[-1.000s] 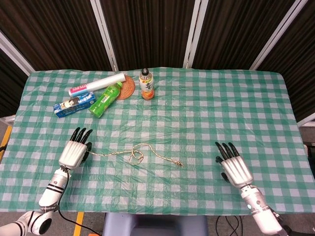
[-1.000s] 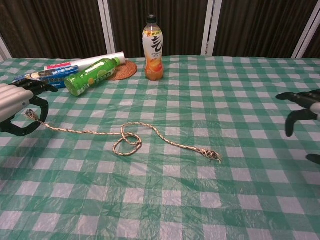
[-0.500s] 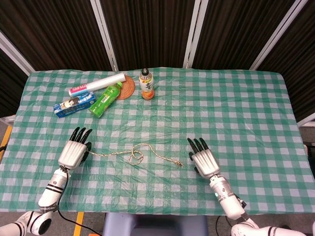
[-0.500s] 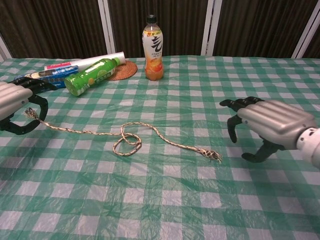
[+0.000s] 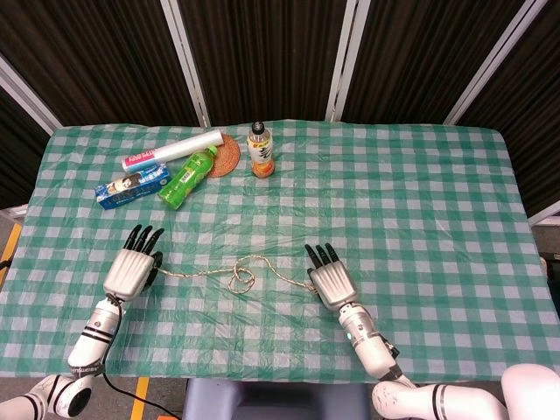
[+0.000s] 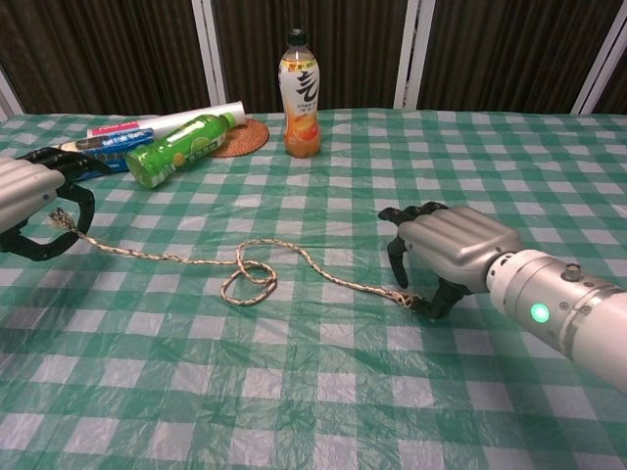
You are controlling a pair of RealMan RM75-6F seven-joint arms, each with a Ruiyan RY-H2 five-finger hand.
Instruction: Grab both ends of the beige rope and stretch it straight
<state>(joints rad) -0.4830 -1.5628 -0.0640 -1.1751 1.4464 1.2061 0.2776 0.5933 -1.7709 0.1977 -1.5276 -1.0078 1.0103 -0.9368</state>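
Dark slatted panels close off the far side, and a green-checked cloth covers the table [image 5: 420, 175].

Near the front edge, the right hand's dark fingers [image 6: 400, 238] curl down over the frayed right end of the rope [image 6: 294, 257]. The thumb sits just behind that end, but whether the tips already pinch it I cannot tell. The right hand [image 6: 446, 253] itself hangs low over the cloth, a little right of the table's middle. Toward the front left corner, the left hand [image 6: 27, 204] has its fingers [image 6: 71, 196] hooked round the rope's left end; from the chest view the end appears caught between thumb and fingers, so I judge it held.

Between the hands the rope lies slack on the cloth, running from the left hand across to a small loose loop near the middle, then on to the right hand.

It looks thin, braided, light and quite limp, so it should follow any pull without resistance. The loop looks likely to draw out under tension, though it could tighten into a knot. Best hold is at the very ends, pinched firmly, since a thin cord slips easily from smooth fingertips on a slick cloth.
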